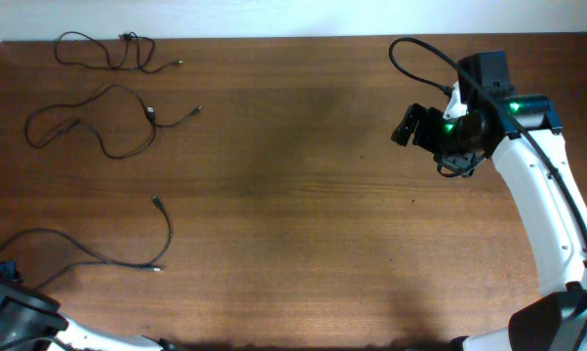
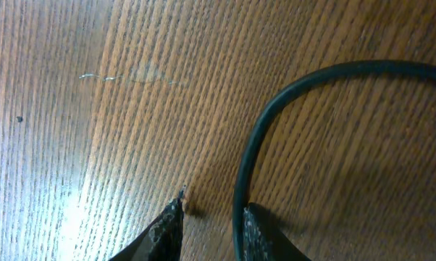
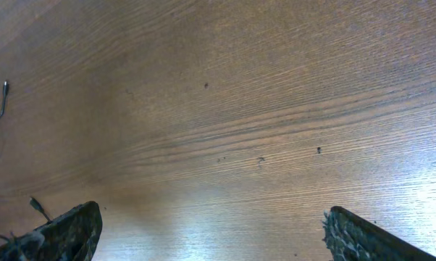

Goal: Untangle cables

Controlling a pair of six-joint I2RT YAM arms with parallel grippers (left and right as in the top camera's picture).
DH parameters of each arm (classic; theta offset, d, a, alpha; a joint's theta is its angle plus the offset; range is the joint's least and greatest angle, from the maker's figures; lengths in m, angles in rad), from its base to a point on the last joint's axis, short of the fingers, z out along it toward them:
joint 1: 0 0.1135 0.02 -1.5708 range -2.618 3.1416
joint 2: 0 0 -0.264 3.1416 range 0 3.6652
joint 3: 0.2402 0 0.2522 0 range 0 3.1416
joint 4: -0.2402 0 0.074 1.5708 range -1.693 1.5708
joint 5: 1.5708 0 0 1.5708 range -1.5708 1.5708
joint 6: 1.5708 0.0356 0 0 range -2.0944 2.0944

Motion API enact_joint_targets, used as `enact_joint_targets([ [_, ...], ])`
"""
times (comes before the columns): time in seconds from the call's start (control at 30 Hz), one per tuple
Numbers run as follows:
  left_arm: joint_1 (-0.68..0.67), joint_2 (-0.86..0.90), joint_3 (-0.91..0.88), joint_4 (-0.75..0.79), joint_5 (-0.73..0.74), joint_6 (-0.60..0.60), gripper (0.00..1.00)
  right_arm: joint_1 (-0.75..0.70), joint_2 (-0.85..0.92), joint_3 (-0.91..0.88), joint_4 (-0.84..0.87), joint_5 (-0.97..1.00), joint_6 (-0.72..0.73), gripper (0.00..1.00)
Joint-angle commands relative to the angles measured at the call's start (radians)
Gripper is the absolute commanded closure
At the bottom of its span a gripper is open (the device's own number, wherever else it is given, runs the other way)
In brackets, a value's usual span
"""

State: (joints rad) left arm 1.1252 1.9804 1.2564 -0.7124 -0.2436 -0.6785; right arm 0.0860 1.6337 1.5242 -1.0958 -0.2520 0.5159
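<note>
Cables point(image 1: 167, 229) sit apart over on the left, left gripper point(image 2: 213, 210) barely open around one, right gripper point(image 3: 214, 232) gaping wide.

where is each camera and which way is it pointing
overhead: above the brown wooden table, facing straight down; three thin black cables left, white right arm right.
left wrist: low over the wood, facing down; left gripper fingertips beside one black cable.
right wrist: angled across mostly bare wood; right gripper open.
shared: overhead and left wrist both show cable.

A brown wood-grain table point(image 1: 293, 195) meets a white strip point(image 1: 274, 15) along its far edge.
</note>
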Motion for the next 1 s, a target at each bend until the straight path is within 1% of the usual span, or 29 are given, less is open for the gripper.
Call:
enact_joint_targets([
  [0.0,0.002,0.005,-0.049,0.024,0.022,-0.002,0.74,0.000,0.004,0.015,-0.001,-0.006,-0.007,0.01],
  [0.1,0.002,0.005,-0.052,0.042,0.039,0.003,0.90,0.000,0.004,0.015,-0.001,-0.006,-0.007,0.01],
  [0.17,0.001,0.005,-0.052,0.086,0.068,0.093,0.97,0.000,0.004,0.015,-0.001,-0.006,-0.008,0.01],
  [0.2,0.001,0.006,-0.052,0.101,0.087,0.118,1.00,0.000,0.004,0.015,-0.001,-0.006,-0.008,0.01],
  [0.27,0.001,0.006,-0.052,0.114,0.127,0.134,1.00,0.000,0.004,0.015,0.000,-0.006,-0.007,0.02],
  [0.33,0.001,0.006,-0.052,0.121,0.128,0.134,1.00,0.000,0.004,0.015,0.000,-0.006,-0.007,0.01],
  [0.4,0.001,0.006,-0.052,0.129,0.128,0.135,0.97,0.000,0.004,0.015,-0.001,-0.006,-0.007,0.01],
  [0.43,0.001,0.006,-0.052,0.140,0.140,0.161,0.98,0.000,0.004,0.015,-0.005,-0.006,-0.007,0.01],
  [0.47,0.001,0.006,-0.052,0.161,0.178,0.215,0.99,0.000,0.004,0.015,-0.006,-0.006,-0.008,0.01],
  [0.5,0.001,0.006,-0.052,0.190,0.225,0.257,0.97,0.000,0.004,0.015,-0.007,-0.006,-0.008,0.02],
  [0.53,0.001,0.006,-0.051,0.204,0.251,0.262,0.94,0.000,0.004,0.015,-0.008,-0.006,-0.007,0.02],
  [0.6,0.000,0.006,-0.051,0.216,0.256,0.275,0.95,0.000,0.004,0.015,-0.008,-0.006,-0.007,0.01],
  [0.67,0.001,0.006,-0.051,0.239,0.256,0.319,0.95,0.000,0.004,0.015,-0.008,-0.006,-0.008,0.01],
  [0.77,0.000,0.006,-0.051,0.264,0.257,0.318,0.95,0.000,0.004,0.015,-0.008,-0.006,-0.007,0.02],
  [0.9,-0.015,0.006,-0.051,0.361,0.361,0.340,0.94,0.000,0.004,0.015,-0.008,-0.006,-0.007,0.01],
  [0.97,-0.038,0.006,-0.051,0.404,0.383,0.340,0.95,0.000,0.004,0.015,-0.008,-0.006,-0.007,0.01],
])
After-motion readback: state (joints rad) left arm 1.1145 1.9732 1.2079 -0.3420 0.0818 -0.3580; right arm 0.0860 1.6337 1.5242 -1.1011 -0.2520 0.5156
